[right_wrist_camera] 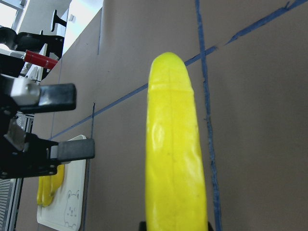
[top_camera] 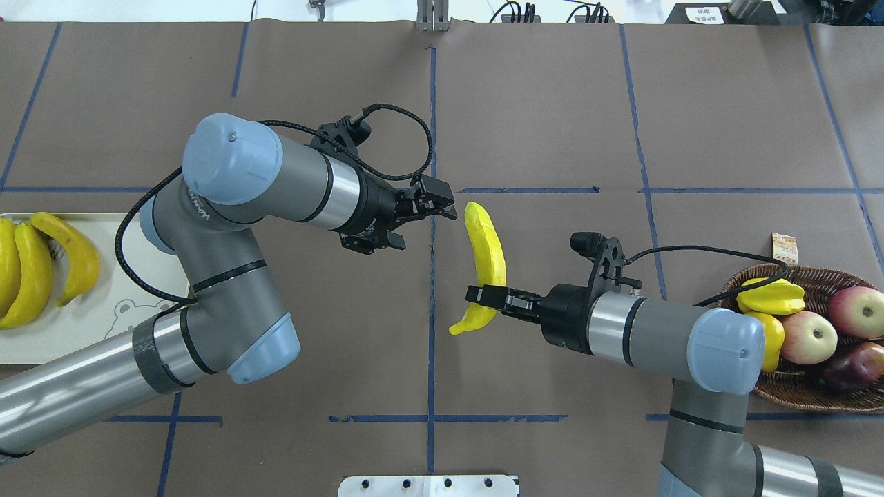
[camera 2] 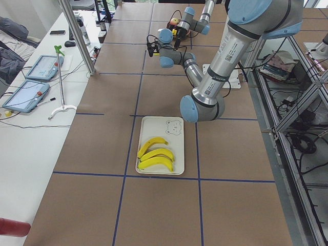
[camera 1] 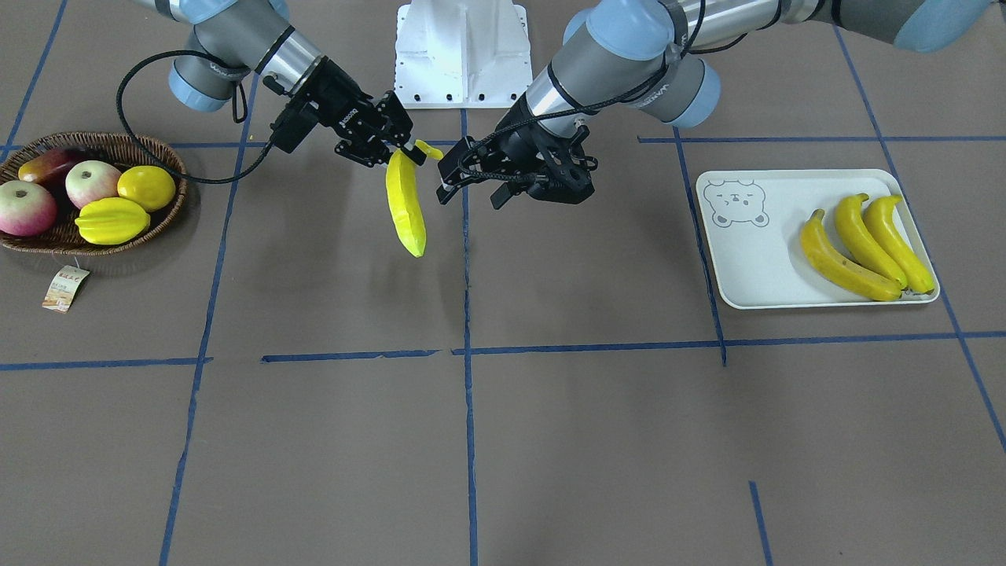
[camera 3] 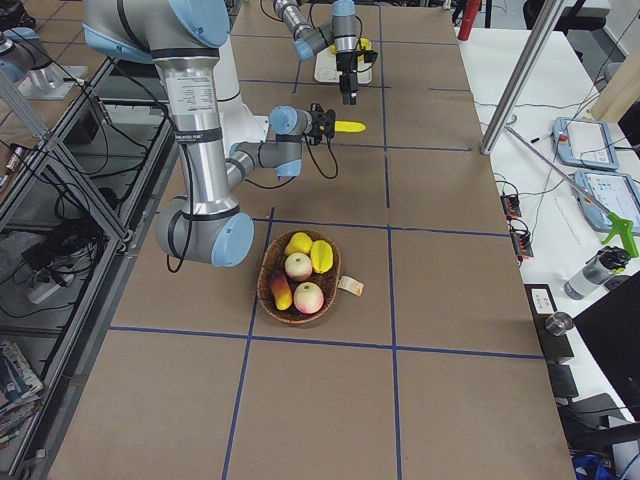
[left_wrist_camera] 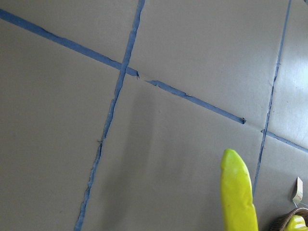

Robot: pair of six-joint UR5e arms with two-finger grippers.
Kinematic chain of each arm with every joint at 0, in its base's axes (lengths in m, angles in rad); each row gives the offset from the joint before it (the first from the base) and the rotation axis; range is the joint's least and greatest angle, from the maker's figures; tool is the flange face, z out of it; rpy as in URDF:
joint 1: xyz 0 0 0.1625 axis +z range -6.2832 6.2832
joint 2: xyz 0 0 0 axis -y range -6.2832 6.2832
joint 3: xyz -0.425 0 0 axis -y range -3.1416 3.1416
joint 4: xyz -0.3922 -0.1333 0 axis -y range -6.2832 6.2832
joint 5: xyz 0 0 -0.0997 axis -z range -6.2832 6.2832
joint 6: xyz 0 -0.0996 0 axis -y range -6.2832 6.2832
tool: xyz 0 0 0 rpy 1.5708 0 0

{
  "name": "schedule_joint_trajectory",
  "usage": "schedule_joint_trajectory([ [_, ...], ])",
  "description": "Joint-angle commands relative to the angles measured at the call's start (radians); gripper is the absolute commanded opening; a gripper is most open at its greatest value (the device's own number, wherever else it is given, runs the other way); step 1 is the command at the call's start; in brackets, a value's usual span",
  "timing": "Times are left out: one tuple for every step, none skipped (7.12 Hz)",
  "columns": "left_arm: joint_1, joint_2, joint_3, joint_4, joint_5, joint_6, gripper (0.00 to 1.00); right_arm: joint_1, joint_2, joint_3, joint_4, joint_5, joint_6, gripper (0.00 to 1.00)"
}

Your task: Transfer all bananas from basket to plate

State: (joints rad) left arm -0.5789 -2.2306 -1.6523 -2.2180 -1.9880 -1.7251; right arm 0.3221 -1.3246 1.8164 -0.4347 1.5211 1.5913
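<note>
A bright yellow banana hangs in the air over the table's middle, with my right gripper shut on its stem end. In the overhead view the same banana points away from the robot. My left gripper is open and empty beside the banana's free tip. The right wrist view shows the banana with the left gripper's fingers spread apart to its left. Three bananas lie on the plate. No banana shows in the basket.
The basket holds two apples, a starfruit, a lemon and a dark reddish fruit. Its paper tag lies on the table in front. The white robot base stands behind the grippers.
</note>
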Motion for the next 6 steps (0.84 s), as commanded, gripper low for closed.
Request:
schedule_joint_trajectory([
  [0.019,-0.044,0.044,-0.002,0.018,-0.020,0.99,-0.023,0.028,-0.020,0.002,-0.032,0.001,0.07],
  [0.034,-0.052,0.055,-0.003,0.038,-0.021,0.99,-0.023,0.030,-0.020,0.004,-0.032,0.001,0.08],
  [0.059,-0.058,0.057,-0.003,0.067,-0.024,0.99,-0.023,0.039,-0.020,0.002,-0.035,0.001,0.08],
  [0.070,-0.060,0.069,-0.003,0.084,-0.025,0.94,-0.023,0.041,-0.020,0.002,-0.038,0.001,0.08],
  [0.068,-0.061,0.069,-0.003,0.084,-0.027,0.81,-0.023,0.041,-0.020,0.002,-0.038,0.001,0.08],
  [0.070,-0.069,0.075,-0.003,0.084,-0.057,0.71,-0.026,0.041,-0.020,0.002,-0.038,0.001,0.08],
])
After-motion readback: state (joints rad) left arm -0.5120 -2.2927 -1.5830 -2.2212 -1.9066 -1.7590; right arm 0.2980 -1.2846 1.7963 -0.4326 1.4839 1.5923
